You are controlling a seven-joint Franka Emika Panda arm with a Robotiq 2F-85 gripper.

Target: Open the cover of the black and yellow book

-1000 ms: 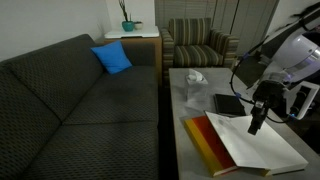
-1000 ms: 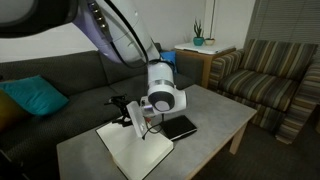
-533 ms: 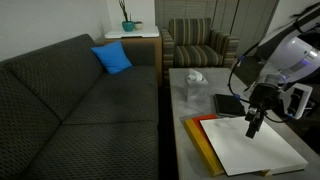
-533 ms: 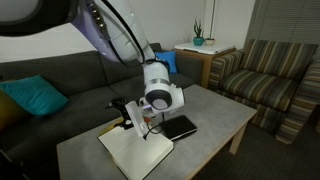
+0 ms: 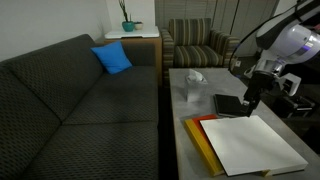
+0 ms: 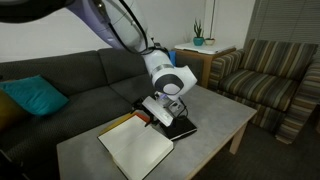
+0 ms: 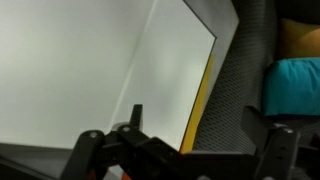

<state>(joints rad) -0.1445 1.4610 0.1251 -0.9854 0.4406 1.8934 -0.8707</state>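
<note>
Hand (image 5: 252, 101) hangs open & empty, fingers wide apart, w/ the book (image 5: 255, 145) lying open on the tabletop (image 5: 195, 95) below it, white pages (image 7: 80, 70) up.

- Flat, diffuse indoor light fills both exterior views. It leaves the table (image 5: 192, 100) an even grey around the jaws.
- The white pages of the black and yellow book (image 5: 258, 145), just beside the jaws, are the brightest patch and come close to washing out.
- The dark sofa (image 5: 80, 100), well apart from the jaws, keeps its weave, softened by coarse resolution.
- In an exterior view the arm (image 6: 30, 10) above the jaws, close to the lens, is a pale blur.
- In the wrist view the jaws are dark and out of focus; the page (image 7: 90, 70) beyond them reads as featureless grey-white.
- The teal cushion (image 7: 295, 85), right of the jaws, is smeared and soft-edged.
</note>
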